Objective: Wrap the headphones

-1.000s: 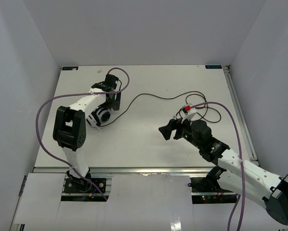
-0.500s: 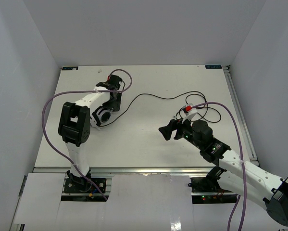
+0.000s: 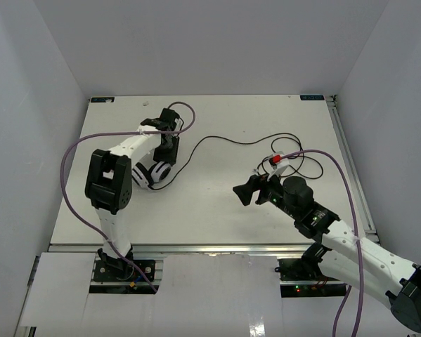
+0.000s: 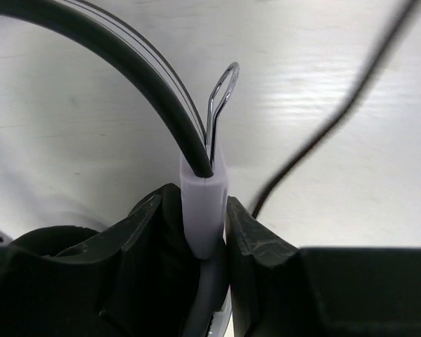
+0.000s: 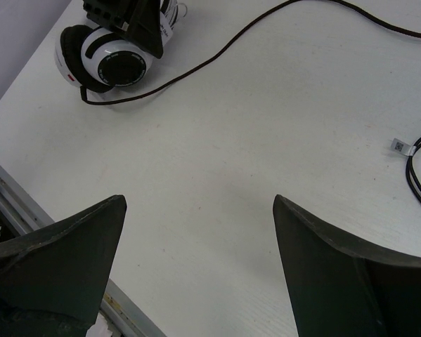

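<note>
White-and-black headphones (image 3: 154, 173) sit on the left half of the counter (image 3: 217, 217), under the left arm. Right wrist view: one round ear cup (image 5: 114, 62) faces up, a black centre inside white and black rings, with a thick black pad and a small red mark on the pad's edge. The second cup is in view beside it.

The left gripper (image 3: 169, 144) is clamped on the headphones. In its wrist view both fingers (image 4: 154, 217) press a white slider piece (image 4: 204, 200). The thin black headband (image 4: 126, 63) and a bare wire loop run out of the top of that piece.

A thin dark cord (image 3: 224, 140) leaves the headphones, runs right across the counter and ends in loose loops (image 3: 305, 160) near the right arm.

The right gripper (image 3: 247, 191) hangs over the counter with its jaws wide apart, holding nothing.

Labels: a small white tag (image 5: 398, 146) sits on the cord, its print too small to read. No brand name is legible on the headphones.
</note>
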Available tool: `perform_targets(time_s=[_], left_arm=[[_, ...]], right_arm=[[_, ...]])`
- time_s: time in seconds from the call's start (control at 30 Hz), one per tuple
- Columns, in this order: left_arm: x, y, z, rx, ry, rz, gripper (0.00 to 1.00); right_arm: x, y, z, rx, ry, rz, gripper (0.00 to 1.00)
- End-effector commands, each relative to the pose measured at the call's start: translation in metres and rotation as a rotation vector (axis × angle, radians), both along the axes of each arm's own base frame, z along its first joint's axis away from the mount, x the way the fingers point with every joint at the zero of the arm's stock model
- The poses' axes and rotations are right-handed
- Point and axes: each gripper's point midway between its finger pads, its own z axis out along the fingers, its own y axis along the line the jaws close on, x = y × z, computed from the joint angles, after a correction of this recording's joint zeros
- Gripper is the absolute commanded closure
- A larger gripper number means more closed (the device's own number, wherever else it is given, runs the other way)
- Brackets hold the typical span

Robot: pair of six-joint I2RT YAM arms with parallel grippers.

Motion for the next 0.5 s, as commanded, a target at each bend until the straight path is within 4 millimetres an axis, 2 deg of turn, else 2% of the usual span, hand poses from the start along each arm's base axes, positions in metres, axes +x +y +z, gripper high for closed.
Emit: perform_targets(time_s=[0.0, 0.1, 0.17, 0.2, 0.3, 0.4, 0.47], left_arm=[[-0.002, -0.084, 0.143, -0.495, -0.263, -0.191, 1.00], [-0.031, -0.111, 0.225, -0.737, -0.417, -0.335, 1.00], [-0.057, -0.123, 0.255, -0.877, -0.450, -0.408, 1.00], [-0.072, -0.133, 0.279, -0.973, -0.488, -0.499, 1.00], [-0.128, -0.138, 0.333, -1.179, -0.538, -0.640, 1.00], [-0.175, -0.140, 0.363, -1.335, -0.545, -0.813, 1.00], [-0.204, -0.138, 0.374, -1.415, -0.517, -0.901, 1.00]], right_arm=[[0.001, -0.001, 0.047, 0.070, -0.125, 0.004, 0.08], [-0.004, -0.007, 0.064, 0.109, -0.172, 0.000, 0.08], [-0.013, -0.014, 0.088, 0.164, -0.232, 0.006, 0.07], [-0.016, -0.017, 0.098, 0.184, -0.256, 0.006, 0.07], [-0.025, -0.034, 0.129, 0.264, -0.340, -0.030, 0.03], [-0.034, -0.041, 0.151, 0.319, -0.408, -0.026, 0.01], [-0.040, -0.041, 0.166, 0.342, -0.446, 0.002, 0.01]])
